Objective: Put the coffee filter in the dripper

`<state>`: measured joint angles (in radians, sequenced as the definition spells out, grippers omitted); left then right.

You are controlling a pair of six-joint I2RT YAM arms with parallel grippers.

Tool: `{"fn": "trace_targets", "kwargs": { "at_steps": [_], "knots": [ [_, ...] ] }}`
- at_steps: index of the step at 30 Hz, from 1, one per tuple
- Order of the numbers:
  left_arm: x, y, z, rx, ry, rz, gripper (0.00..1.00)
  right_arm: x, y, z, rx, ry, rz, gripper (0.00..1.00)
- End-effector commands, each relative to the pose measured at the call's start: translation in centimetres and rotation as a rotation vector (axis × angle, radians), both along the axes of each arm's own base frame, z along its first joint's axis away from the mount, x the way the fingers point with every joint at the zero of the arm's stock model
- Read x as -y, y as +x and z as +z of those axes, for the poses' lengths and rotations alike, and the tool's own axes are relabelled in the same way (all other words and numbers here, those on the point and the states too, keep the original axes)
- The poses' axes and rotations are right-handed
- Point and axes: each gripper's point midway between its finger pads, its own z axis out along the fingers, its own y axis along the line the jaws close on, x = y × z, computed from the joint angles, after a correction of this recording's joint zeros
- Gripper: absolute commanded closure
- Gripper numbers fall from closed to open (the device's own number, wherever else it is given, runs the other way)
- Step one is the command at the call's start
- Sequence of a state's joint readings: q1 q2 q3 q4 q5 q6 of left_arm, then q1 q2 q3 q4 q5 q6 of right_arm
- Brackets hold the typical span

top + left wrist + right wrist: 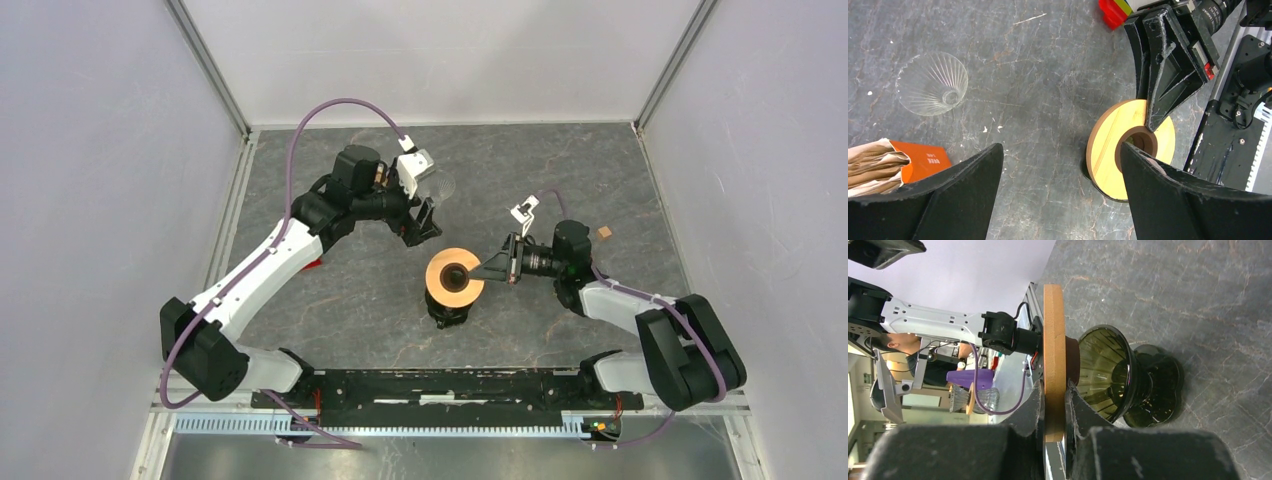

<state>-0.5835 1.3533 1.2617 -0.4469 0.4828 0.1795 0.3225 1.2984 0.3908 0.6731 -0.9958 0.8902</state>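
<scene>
black fingers of the left gripper [1060, 150] fill the bottom of its own view, spread wide, nothing between them, hanging over bare table [1048, 75]. off its left finger sits the orange pack [923, 160] with the brown coffee filters [870, 162] fanning out of it. further out lies the clear ribbed cone [932, 84], mouth toward the lens, well apart from everything. i can't tell whether it stands or is tipped over.

across the way, the right gripper [1054, 386] is pinched narrow on the rim of the wooden ring [1054, 340], one finger on each face. the ring is held just above the dark vessel [1108, 372]. so the dripper is in two pieces: collar here, glass over there.

my read is that the left arm is lining up a pick, cone or filter, and the frames don't settle which. to do it well:
- come down square.
- if it's a filter, close on one loose paper edge, not the pack.
- if it's the cone, grip the rim lightly, because that glass looks slick and will roll.
- the right side should hold the ring level, so nothing slides off the vessel when weight lands.
- the filter goes in point down, centred on the hole.
</scene>
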Motion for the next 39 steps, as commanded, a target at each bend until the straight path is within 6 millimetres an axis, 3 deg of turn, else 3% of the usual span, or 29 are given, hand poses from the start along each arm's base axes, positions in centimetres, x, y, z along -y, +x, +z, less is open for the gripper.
{"fn": "trace_targets", "kwargs": {
  "at_steps": [1,24,33,39],
  "knots": [
    [0.1,-0.4,0.1,-0.013,-0.034,-0.004,0.09,-0.4,-0.5,-0.2,-0.003,0.011,0.022,1.0],
    [-0.1,0.3,-1.9,0.002,-0.004,0.009,0.09,-0.6,-0.7,-3.3,-0.12,-0.031,0.017,1.0],
    [-0.2,0.1,-2.2,0.006,0.002,0.003,0.09,-0.7,-0.2,-3.5,-0.115,-0.053,0.014,0.89],
    [-0.5,-0.3,-3.2,-0.002,0.018,-0.009,0.1,-0.9,0.3,-2.7,-0.104,-0.036,0.025,1.0]
  ]
}}
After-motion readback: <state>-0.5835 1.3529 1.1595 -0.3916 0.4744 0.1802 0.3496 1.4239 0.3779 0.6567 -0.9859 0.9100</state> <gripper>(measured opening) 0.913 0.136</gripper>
